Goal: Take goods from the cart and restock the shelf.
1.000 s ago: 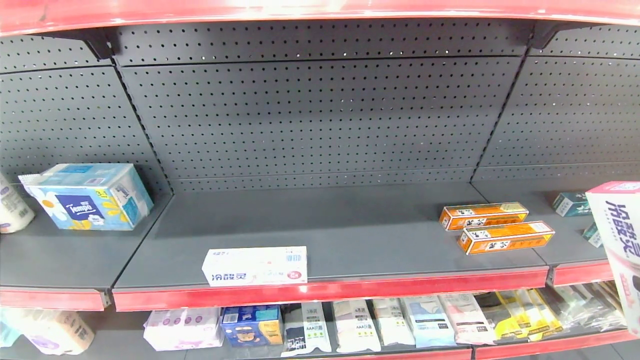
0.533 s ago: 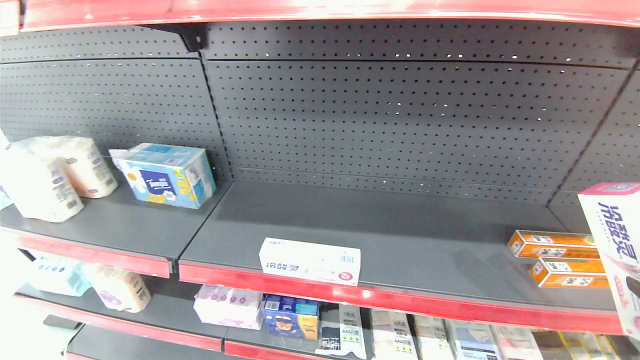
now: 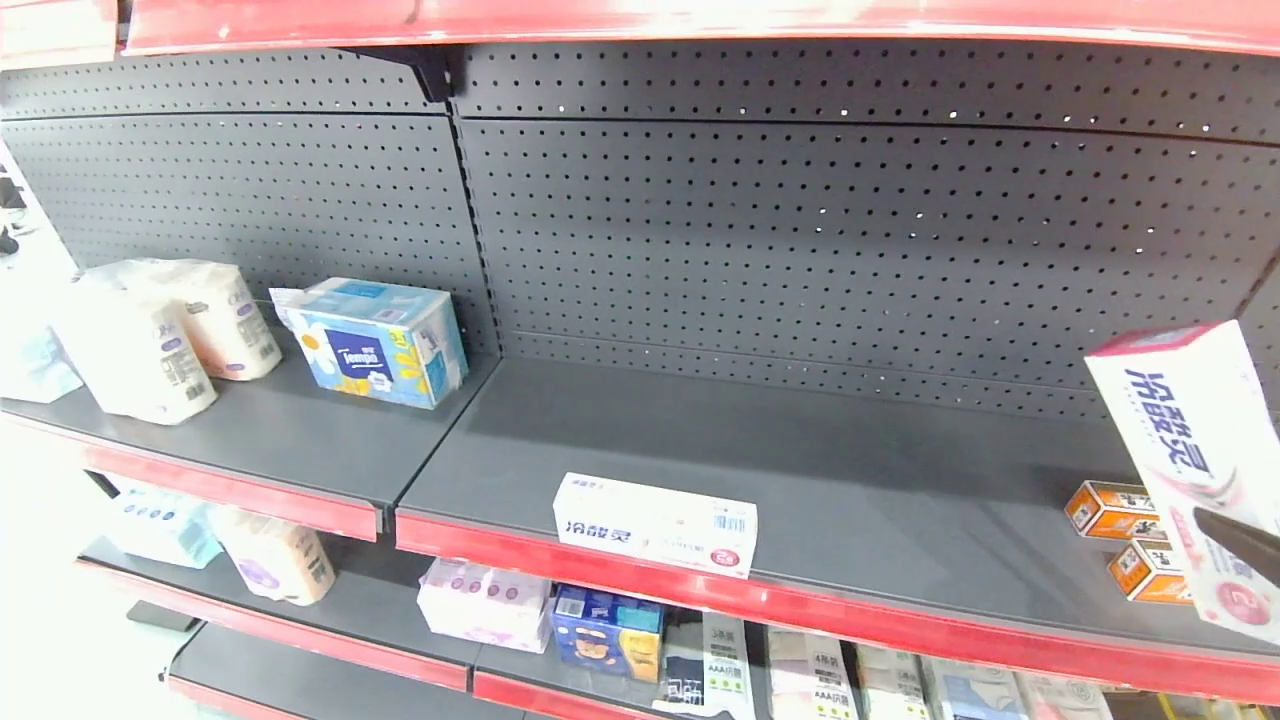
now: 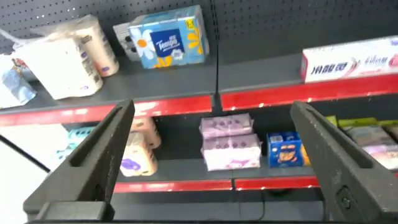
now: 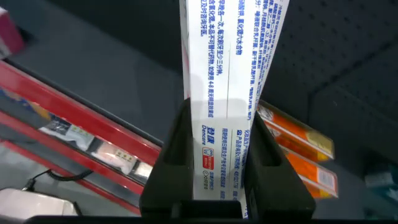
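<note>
My right gripper (image 5: 221, 146) is shut on a white toothpaste box (image 5: 231, 68), which stands nearly upright, tilted a little. In the head view that box (image 3: 1185, 460) hangs at the far right above the grey shelf board (image 3: 850, 480), with one dark finger (image 3: 1238, 538) across its lower part. A second, matching white box (image 3: 655, 522) lies flat along the shelf's red front edge, also seen as the white box (image 4: 351, 59) in the left wrist view. My left gripper (image 4: 211, 155) is open, low in front of the shelves, holding nothing.
Two orange boxes (image 3: 1125, 525) lie on the shelf just behind the held box. A blue tissue pack (image 3: 375, 340) and paper rolls (image 3: 150, 330) sit on the left section. The shelf below holds pink packs (image 3: 485, 605) and other goods. A red shelf edge (image 3: 700, 20) runs overhead.
The head camera has swung left, so the shelf has shifted right in view. The held box now sits higher and leans more than before. The goods on the shelf have not moved.
</note>
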### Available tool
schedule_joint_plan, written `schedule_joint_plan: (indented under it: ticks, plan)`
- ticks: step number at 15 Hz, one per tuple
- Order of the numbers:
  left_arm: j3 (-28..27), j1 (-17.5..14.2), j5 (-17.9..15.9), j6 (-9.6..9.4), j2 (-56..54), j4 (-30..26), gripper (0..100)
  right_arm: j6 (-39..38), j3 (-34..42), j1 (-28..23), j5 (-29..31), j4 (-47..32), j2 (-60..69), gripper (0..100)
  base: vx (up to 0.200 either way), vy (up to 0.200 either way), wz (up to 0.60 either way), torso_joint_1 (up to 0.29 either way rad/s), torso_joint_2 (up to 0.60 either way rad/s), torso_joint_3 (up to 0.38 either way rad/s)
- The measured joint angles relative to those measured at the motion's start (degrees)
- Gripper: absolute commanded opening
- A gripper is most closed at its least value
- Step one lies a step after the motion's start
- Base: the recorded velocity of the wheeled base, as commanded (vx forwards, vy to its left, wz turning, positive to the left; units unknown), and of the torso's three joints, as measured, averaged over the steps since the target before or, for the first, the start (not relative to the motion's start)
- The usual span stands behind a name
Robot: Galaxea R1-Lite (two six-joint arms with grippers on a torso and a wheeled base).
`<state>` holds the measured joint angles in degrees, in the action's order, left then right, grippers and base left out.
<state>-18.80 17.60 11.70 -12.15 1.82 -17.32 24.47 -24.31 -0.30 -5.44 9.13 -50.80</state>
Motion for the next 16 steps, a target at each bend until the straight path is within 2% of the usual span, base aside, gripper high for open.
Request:
schedule_joint_plan:
  ticks: [1, 2, 4, 6, 8, 9, 10, 12, 14, 16]
  plan:
    - [0.41, 0.15, 2.06, 0.11, -0.74, -0.05, 100, -0.24, -2.26, 2.41, -0.11, 0.39, -3.04, 0, 0.000, 0.000, 0.00, 0.000, 0.00, 0.000]
    - [0.80, 0.15, 2.52, 0.56, -1.18, -0.05, 100, -0.50, -4.38, 4.40, -0.13, 1.38, -6.06, 0, 0.000, 0.000, 0.00, 0.000, 0.00, 0.000]
    - [2.77, 0.30, 1.93, 3.43, -1.74, 0.46, 100, -1.29, -9.40, 8.11, -0.11, 6.63, -14.17, 0, 0.000, 0.000, 0.00, 0.000, 0.00, 0.000]
    - [4.24, 0.30, 1.73, 4.50, -1.93, 0.71, 100, -2.11, -13.03, 10.72, -0.28, 12.98, -21.16, 0, 0.000, 0.000, 0.00, 0.000, 0.00, 0.000]
    - [5.96, 0.33, -0.71, 5.51, -1.95, 1.97, 100, -2.16, -14.58, 13.18, -1.80, 13.96, -25.42, 0, 0.000, 0.000, 0.00, 0.000, 0.00, 0.000]
    - [7.56, 0.34, -4.38, 5.49, -1.93, 3.58, 100, -1.87, -14.96, 14.30, -2.85, 12.85, -26.78, 0, 0.000, 0.000, 0.00, 0.000, 0.00, 0.000]
    - [9.48, 0.41, -6.23, 5.56, -1.95, 5.53, 100, -1.62, -15.24, 15.18, -3.07, 12.00, -27.67, 0, 0.000, 0.000, 0.00, 0.000, 0.00, 0.000]
    - [12.61, 0.41, -6.02, 6.52, -1.93, 9.64, 100, -0.99, -15.48, 16.79, -3.12, 11.20, -28.61, 0, 0.000, 0.000, 0.00, 0.000, 0.00, 0.000]
    - [13.70, 0.41, -0.40, 6.91, -1.95, 10.63, 100, 0.71, -16.68, 17.51, -3.10, 9.83, -29.00, 0, 0.000, 0.000, 0.00, 0.000, 0.00, 0.000]
    - [14.12, 0.41, 8.35, 10.08, -1.93, 10.86, 100, 1.17, -19.02, 17.64, -3.01, 7.49, -29.22, 0, 0.000, 0.000, 0.00, 0.000, 0.00, 0.000]
